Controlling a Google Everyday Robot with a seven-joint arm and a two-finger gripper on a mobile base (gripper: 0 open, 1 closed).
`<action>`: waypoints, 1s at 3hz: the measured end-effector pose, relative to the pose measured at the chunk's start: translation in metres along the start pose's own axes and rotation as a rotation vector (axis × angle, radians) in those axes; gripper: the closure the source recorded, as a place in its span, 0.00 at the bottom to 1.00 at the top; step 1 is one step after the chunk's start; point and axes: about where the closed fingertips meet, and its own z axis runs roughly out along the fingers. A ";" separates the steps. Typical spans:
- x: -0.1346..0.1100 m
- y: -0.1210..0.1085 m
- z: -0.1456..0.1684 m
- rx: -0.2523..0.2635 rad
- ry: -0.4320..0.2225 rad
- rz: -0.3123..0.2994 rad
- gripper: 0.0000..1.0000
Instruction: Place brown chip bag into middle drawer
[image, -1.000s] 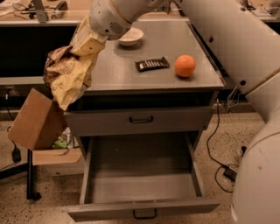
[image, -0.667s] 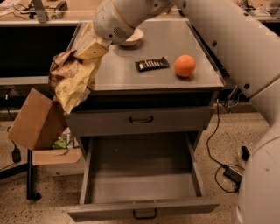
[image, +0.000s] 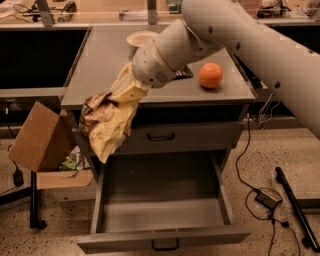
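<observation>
The carrying step seems in hand: the tool (image: 131, 86) pinches the brown chip bag (image: 107, 122), which dangles just below it off the desk (image: 100, 65) front, and next it likely needs lowering rightward into the open middle drawer (image: 160, 212) underneath.

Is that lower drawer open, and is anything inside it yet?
Open and empty: the middle drawer is pulled out, its floor bare. The brown chip bag hangs from the gripper above its left side.
</observation>
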 end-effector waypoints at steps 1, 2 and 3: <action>0.042 0.032 -0.002 -0.002 0.019 0.092 1.00; 0.096 0.056 0.001 -0.005 0.047 0.200 1.00; 0.096 0.056 0.001 -0.005 0.047 0.200 1.00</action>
